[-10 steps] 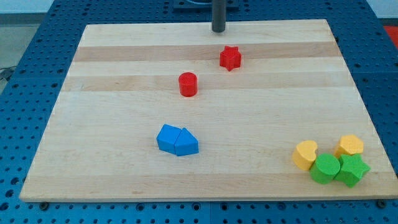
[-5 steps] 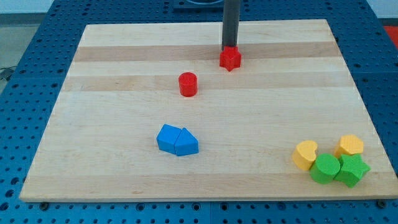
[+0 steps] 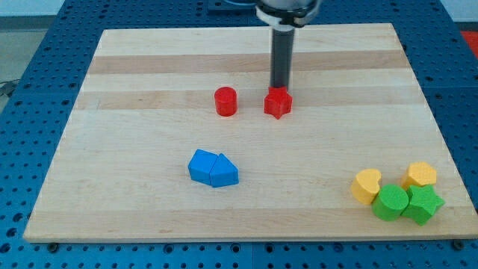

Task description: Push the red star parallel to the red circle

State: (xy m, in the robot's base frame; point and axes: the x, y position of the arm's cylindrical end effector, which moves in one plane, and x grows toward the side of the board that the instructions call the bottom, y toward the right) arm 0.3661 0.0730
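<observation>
The red star [image 3: 278, 103] lies on the wooden board [image 3: 149, 67], a little above its middle. The red circle [image 3: 225, 101] stands to the star's left, at about the same height in the view, with a small gap between them. My tip [image 3: 280, 88] touches the star's top edge, on the side toward the view's top. The dark rod rises straight up from there to the arm at the view's top.
Two blue blocks [image 3: 213, 168] lie pressed together below the red circle. At the board's bottom right sit a yellow block [image 3: 367, 185], a second yellow block [image 3: 420, 175], a green circle [image 3: 390, 202] and a green star [image 3: 423, 204], all clustered.
My tip moved toward the view's bottom, met the red star and pushed it down until it sits level with the red circle. The other blocks have not moved.
</observation>
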